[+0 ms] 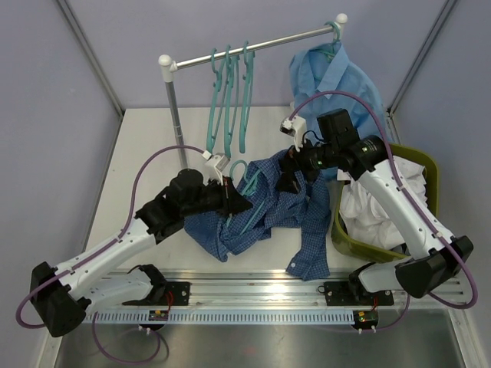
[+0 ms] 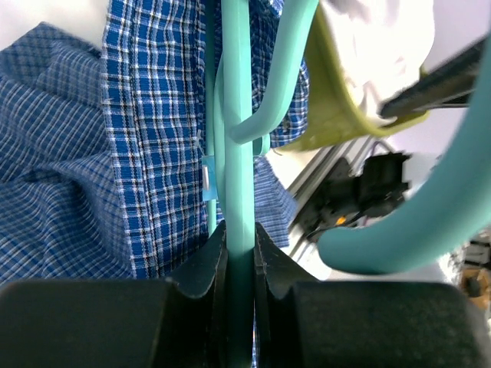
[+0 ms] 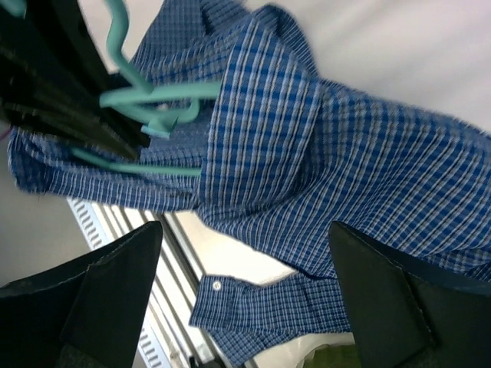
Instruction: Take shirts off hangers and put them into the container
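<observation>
White desk (image 1: pixel 146 153), frame centre: my left gripper (image 2: pixel 240 238) clamped on hanger (image 2: pixel 236 115) inside check shirt (image 1: pixel 284 211); right gripper (image 1: pixel 290 178) spread apart above it. White shirt (image 1: pixel 376 207) in basket (image 1: pixel 430 165), right. Pale-blue shirt (image 1: pixel 330 77) hangs on rail (image 1: pixel 268 42), upper right, not yet done.

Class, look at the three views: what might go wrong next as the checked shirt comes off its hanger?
1. The left gripper clamps the teal hanger, which runs inside the dark blue checked shirt; pulling may snag at the collar.
2. The right gripper hangs open over bunched cloth and may pinch several layers.
3. A sleeve trails by the front rail and might catch before reaching the olive basket.
</observation>
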{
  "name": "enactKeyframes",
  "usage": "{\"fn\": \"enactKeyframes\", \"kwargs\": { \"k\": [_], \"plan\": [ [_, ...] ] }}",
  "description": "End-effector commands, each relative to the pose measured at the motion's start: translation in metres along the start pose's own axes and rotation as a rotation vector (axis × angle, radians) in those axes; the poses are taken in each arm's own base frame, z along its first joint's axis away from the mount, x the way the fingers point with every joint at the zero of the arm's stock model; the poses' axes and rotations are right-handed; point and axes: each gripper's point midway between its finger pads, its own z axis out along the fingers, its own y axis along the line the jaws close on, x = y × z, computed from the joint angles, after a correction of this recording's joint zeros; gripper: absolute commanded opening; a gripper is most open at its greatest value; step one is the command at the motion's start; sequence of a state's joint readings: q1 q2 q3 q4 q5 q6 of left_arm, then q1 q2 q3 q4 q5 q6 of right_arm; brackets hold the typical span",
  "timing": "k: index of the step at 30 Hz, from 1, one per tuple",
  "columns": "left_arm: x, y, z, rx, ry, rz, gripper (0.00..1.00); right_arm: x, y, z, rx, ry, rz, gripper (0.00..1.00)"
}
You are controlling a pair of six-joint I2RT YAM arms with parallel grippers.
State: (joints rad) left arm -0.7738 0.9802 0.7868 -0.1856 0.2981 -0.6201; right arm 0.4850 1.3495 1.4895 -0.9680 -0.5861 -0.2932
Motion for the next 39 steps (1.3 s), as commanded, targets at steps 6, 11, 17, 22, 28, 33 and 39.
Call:
{"fn": "enactKeyframes", "kwargs": {
  "k": [6, 11, 17, 22, 28, 33, 39],
  "plan": [
    [-0.051, -0.043, -0.001, 0.103, -0.125, -0.034, 0.0, -0.049, -0.015, 0.023, 0.136, -0.05, -0.034, 0.9],
    [-0.051, -0.039, -0.003, 0.08, -0.131, -0.026, 0.0, -0.056, -0.029, 0.023, 0.226, -0.031, -0.071, 0.47],
    [-0.054, -0.028, -0.012, 0.003, -0.147, 0.032, 0.0, -0.086, -0.01, -0.011, 0.209, -0.111, -0.167, 0.0],
    [-0.062, -0.023, -0.013, -0.037, -0.153, 0.081, 0.0, -0.104, 0.07, -0.041, -0.162, -0.166, -0.316, 0.0],
    [-0.086, -0.045, -0.021, 0.023, -0.221, 0.144, 0.0, -0.068, 0.128, -0.031, -0.444, -0.045, -0.454, 0.0],
    [-0.107, -0.067, -0.037, 0.1, -0.322, 0.204, 0.0, -0.035, 0.158, -0.027, -0.586, 0.054, -0.526, 0.0],
    [-0.098, -0.086, -0.049, 0.23, -0.337, 0.335, 0.0, -0.031, 0.101, 0.017, -0.274, 0.14, -0.445, 0.36]
  ]
}}
